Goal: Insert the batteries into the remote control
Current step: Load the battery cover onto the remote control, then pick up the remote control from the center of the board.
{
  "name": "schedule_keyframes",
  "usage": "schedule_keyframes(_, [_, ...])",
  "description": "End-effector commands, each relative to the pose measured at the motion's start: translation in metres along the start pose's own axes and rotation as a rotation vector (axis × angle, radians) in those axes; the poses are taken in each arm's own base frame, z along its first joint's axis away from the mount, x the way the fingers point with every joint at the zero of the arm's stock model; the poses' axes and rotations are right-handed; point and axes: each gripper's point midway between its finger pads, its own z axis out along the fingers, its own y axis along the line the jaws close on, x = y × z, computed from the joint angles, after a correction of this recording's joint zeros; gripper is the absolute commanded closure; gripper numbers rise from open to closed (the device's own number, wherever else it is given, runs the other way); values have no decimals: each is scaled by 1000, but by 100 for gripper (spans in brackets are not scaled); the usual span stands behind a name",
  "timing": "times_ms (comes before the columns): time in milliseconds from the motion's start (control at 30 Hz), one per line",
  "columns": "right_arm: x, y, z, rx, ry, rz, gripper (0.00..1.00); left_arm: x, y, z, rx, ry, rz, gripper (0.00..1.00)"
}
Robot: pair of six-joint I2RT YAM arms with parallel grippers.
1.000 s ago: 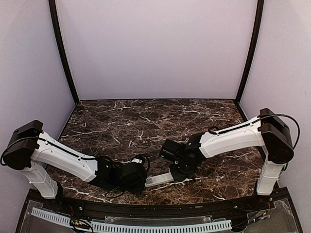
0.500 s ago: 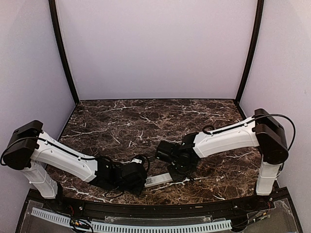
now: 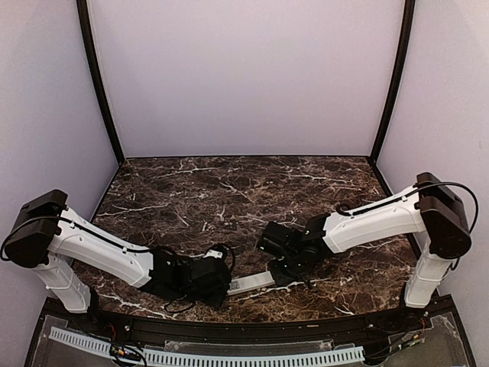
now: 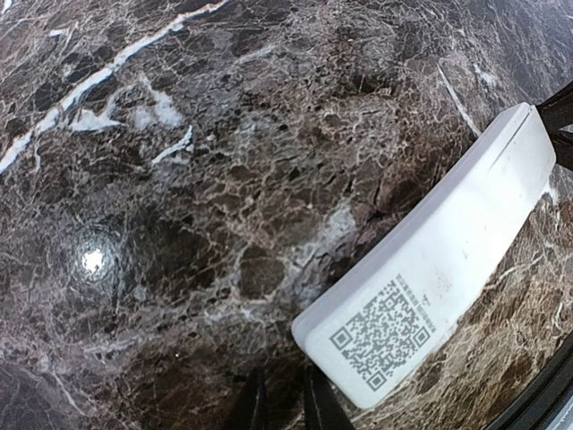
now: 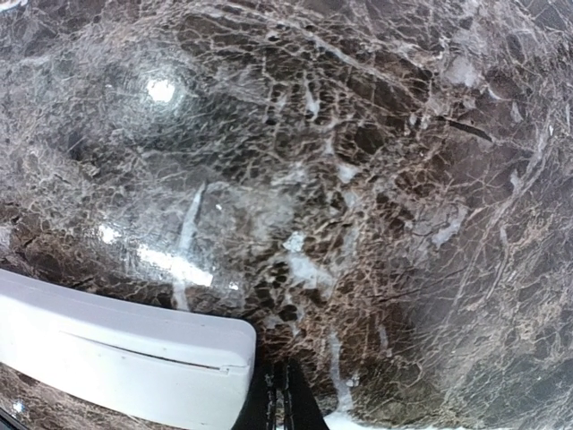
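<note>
The remote control is a slim white bar lying flat on the marble near the front edge, between my two grippers. It lies back side up, with a QR code label showing on the remote control. My left gripper sits at its left end. In the left wrist view the left gripper has a narrow gap with only marble in it, and its right finger is against the bar's corner. My right gripper is at the other end. The right gripper is shut, just beside the remote control. The batteries are out of view.
The dark marble table is boxed in by lilac walls, with black posts at the back corners. A black rail and a white cable strip run along the near edge, close in front of the remote.
My right arm swung slightly left, then back right, with its gripper staying at the remote's right end. The left arm and the remote have not moved.
</note>
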Motion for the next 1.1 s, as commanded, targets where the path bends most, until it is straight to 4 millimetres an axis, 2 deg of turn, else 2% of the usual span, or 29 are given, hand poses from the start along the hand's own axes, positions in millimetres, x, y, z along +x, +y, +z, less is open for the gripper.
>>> schedule_keyframes(0, [40, -8, 29, -21, 156, -9, 95, 13, 18, -2, -69, 42, 13, 85])
schedule_keyframes(67, [38, -15, 25, -2, 150, -7, 94, 12, 18, -3, -70, 38, 9, 85])
schedule_keyframes(333, [30, -59, 10, 102, 125, 26, 76, 12, 23, -5, -85, 31, -3, 82])
schedule_keyframes(533, [8, -88, -25, 168, 47, 28, 64, 7, 31, -13, -105, 3, -22, 79])
schedule_keyframes(600, [-7, -94, -41, 177, 6, -4, 60, 3, 39, -22, -127, -22, -35, 78])
schedule_keyframes(633, [-17, -91, -51, 159, -29, -44, 57, 0, 45, -25, -146, -42, -37, 77])
schedule_keyframes(700, [-41, -68, -73, 60, -125, -220, 51, -7, 53, -39, -160, -83, -51, 75])
schedule_keyframes(767, [-61, -24, -103, -100, -262, -439, 27, -18, 58, -55, -151, -137, -60, 69])
schedule_keyframes(800, [-63, 5, -119, -202, -331, -574, 20, -23, 60, -64, -135, -166, -56, 63])
schedule_keyframes(867, [-55, 54, -147, -386, -453, -848, 17, -37, 63, -81, -120, -236, -46, 54])
schedule_keyframes(900, [-51, 72, -156, -464, -504, -947, 17, -47, 66, -93, -114, -289, -55, 50])
schedule_keyframes(1000, [-32, 103, -157, -625, -518, -1171, 16, -61, 77, -116, -130, -375, -44, 15])
schedule_keyframes(1067, [-23, 115, -143, -655, -461, -1260, 16, -72, 84, -131, -134, -444, -40, 3])
